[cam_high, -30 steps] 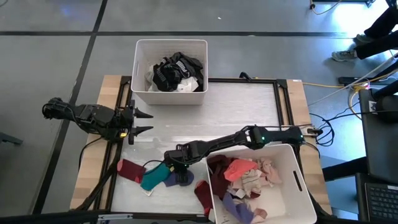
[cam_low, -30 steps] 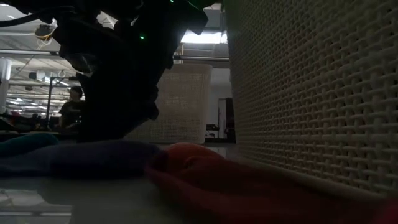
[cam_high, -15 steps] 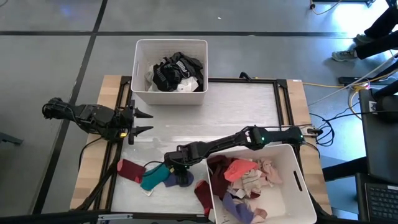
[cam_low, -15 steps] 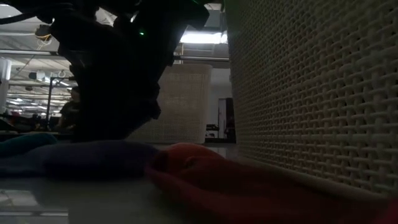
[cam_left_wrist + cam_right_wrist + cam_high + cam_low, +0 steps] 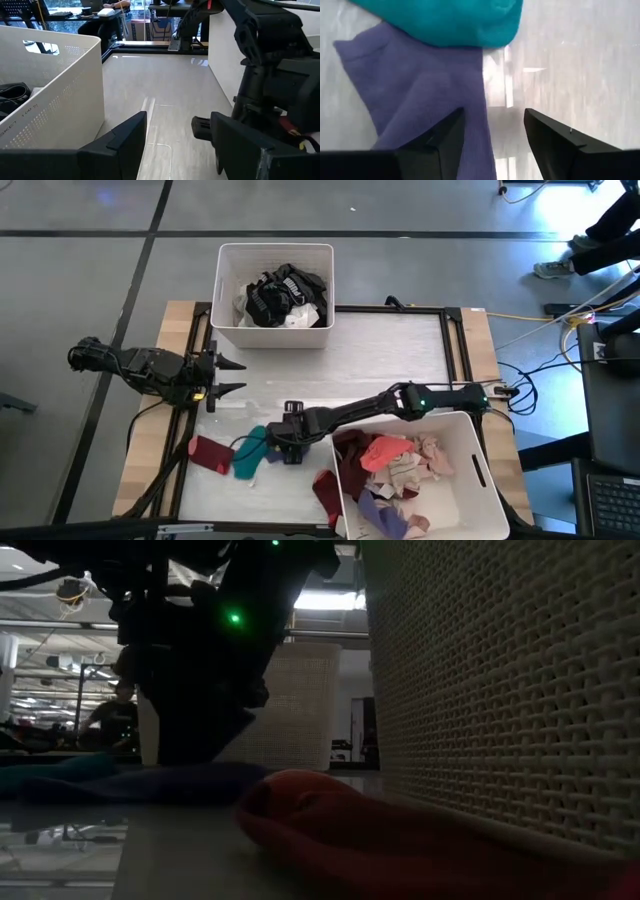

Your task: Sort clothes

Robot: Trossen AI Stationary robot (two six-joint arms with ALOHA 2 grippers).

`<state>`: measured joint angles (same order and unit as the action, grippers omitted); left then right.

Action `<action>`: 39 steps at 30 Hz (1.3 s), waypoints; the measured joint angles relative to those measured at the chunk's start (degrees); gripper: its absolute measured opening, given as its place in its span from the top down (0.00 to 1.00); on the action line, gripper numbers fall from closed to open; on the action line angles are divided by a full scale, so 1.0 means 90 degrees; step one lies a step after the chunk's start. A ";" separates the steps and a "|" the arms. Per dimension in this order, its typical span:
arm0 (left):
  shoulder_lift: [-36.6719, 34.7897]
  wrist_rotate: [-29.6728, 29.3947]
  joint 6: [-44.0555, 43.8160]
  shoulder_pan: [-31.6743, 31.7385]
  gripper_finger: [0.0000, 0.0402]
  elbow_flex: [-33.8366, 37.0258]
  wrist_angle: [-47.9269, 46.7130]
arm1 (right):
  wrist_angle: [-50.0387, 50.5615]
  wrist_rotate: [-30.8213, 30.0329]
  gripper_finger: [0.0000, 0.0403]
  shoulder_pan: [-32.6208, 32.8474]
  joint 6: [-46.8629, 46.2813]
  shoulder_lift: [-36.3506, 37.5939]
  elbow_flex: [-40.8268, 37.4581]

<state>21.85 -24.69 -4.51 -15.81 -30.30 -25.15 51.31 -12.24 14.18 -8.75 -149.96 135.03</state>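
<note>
A purple garment (image 5: 420, 110) lies flat on the table with a teal garment (image 5: 445, 20) over its edge. From above, the teal garment (image 5: 248, 450) lies beside a maroon one (image 5: 210, 452). The purple garment (image 5: 272, 457) is mostly hidden under my right gripper (image 5: 289, 442). That gripper (image 5: 495, 135) points steeply down, open, with one finger (image 5: 440, 140) over the purple cloth and the other over bare table. My left gripper (image 5: 232, 377) waits open at the table's left edge. My right gripper stands open over the purple garment's side edge (image 5: 475, 125), coming from above. Whether the finger over the cloth touches it, I cannot tell.
A white bin (image 5: 222, 280) at the far edge holds black and white clothes. A larger white bin (image 5: 478, 470) at the near right holds pink, beige and purple ones. A maroon garment (image 5: 327, 492) lies on the table beside its left wall. The middle of the table (image 5: 380, 350) is bare.
My right gripper has tipped and turned at the wrist over the purple garment and shifted a little toward the far edge. The teal garment has turned about and now lies more upright beside the maroon one. The purple garment shows less from above.
</note>
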 joint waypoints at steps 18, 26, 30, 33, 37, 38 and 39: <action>0.0000 0.0000 0.0000 0.0001 0.48 0.0000 -0.0038 | -0.0043 0.1027 0.49 0.0106 -0.0494 0.0612 -0.0104; 0.0000 0.0000 0.0000 0.0002 0.48 0.0000 -0.0042 | -0.0768 0.0981 0.49 0.0139 -0.0500 0.0581 -0.0885; 0.0000 -0.0001 0.0000 0.0002 0.48 0.0000 -0.0041 | -0.0763 0.0977 0.50 0.0125 -0.0502 0.0511 -0.1005; 0.0000 0.0000 0.0000 0.0000 0.48 0.0000 -0.0043 | -0.0796 0.0976 0.54 0.0130 -0.0499 0.0487 -0.1004; 0.0000 -0.0001 0.0000 0.0001 0.48 0.0000 -0.0041 | -0.0816 0.0975 0.68 0.0130 -0.0499 0.0479 -0.1004; 0.0000 0.0000 0.0000 0.0002 0.48 0.0000 -0.0040 | -0.0809 0.0975 0.71 0.0130 -0.0499 0.0477 -0.0993; 0.0000 -0.0002 0.0000 0.0000 0.48 0.0000 -0.0040 | -0.0798 0.0975 0.75 0.0130 -0.0497 0.0471 -0.0973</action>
<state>21.85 -24.70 -4.51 -15.81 -30.30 -25.50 44.12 -3.46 15.35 -13.22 -145.72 126.27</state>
